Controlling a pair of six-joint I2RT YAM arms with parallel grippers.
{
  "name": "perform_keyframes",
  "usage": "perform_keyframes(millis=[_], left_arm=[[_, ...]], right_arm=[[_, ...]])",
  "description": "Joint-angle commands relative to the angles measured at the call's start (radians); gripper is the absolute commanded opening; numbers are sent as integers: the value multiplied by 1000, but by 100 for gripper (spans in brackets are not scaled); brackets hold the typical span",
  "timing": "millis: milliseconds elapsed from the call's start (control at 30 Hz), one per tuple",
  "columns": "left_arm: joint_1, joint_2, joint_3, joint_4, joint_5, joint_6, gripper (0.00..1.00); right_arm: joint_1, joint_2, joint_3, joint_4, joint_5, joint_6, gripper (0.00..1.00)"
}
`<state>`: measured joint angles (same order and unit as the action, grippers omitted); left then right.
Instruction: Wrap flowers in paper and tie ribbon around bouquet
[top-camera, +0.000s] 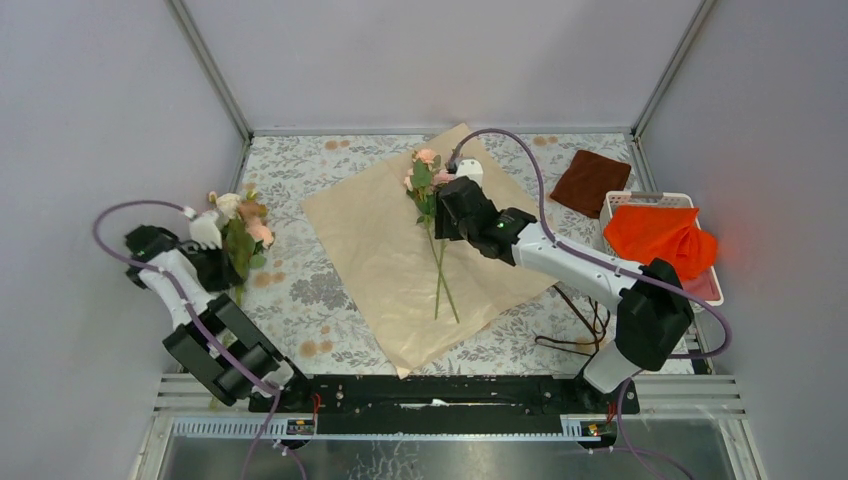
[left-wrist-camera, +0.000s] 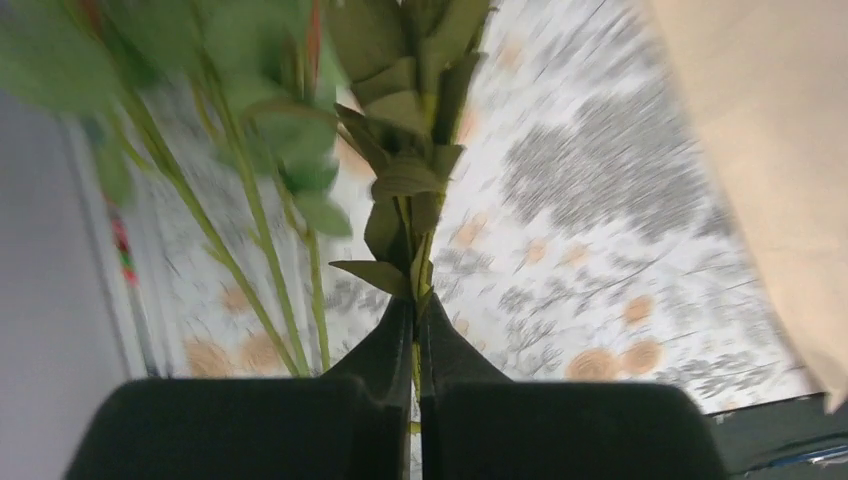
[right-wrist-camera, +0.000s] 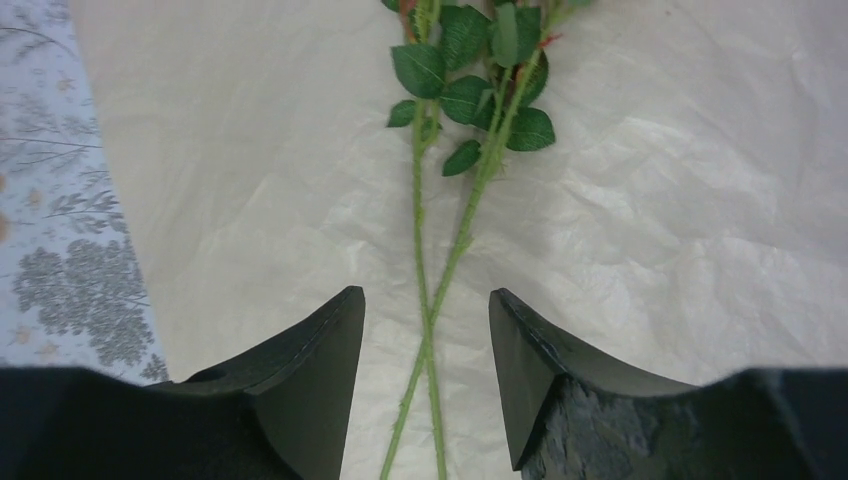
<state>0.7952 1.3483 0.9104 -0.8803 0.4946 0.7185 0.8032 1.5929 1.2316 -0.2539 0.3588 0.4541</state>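
The peach paper (top-camera: 385, 255) lies flat on the patterned table. Two pink roses (top-camera: 427, 170) rest on it, their long green stems (right-wrist-camera: 425, 250) crossing. My right gripper (right-wrist-camera: 426, 294) hovers open just over that crossing, touching neither stem; it shows in the top view too (top-camera: 441, 227). At the far left, my left gripper (left-wrist-camera: 417, 325) is shut on a leafy stem of a second bunch of flowers (top-camera: 241, 228), held off the paper. Thin dark ribbon (top-camera: 580, 320) lies by the right arm's base. No wrapped bouquet is in view.
A dark brown cloth (top-camera: 590, 180) lies at the back right. Beside it stands a white basket (top-camera: 648, 196) holding a bright orange cloth (top-camera: 660, 235). Grey walls close in the left, back and right sides.
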Motion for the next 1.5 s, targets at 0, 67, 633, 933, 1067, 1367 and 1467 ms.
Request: perform_keyframes(millis=[0,67,633,933,1067,1367,1467], left_arm=[[70,-86,236,-283,610,113,0],[68,-84,317,-302,827,36,0],[-237,-45,725,-581,1163,27,0],[-254,-18,716,-580,1126,55,0],[-255,-11,710,-572,1057,65,0],[-318,-139,317,278,77,-400,90],[-323,-97,330,209,20,-335,90]], right_arm=[[52,-54,94,11,-17,-61,59],[91,-39,133,43,-90,-112,68],[266,221,423,575,-586,-150,100],[292,420,627,560,-596,-75,83],[291,451,687,465,-465,-34,1],[194,226,434,277,-196,-10,0],[141,157,394,117,-183,0,0]])
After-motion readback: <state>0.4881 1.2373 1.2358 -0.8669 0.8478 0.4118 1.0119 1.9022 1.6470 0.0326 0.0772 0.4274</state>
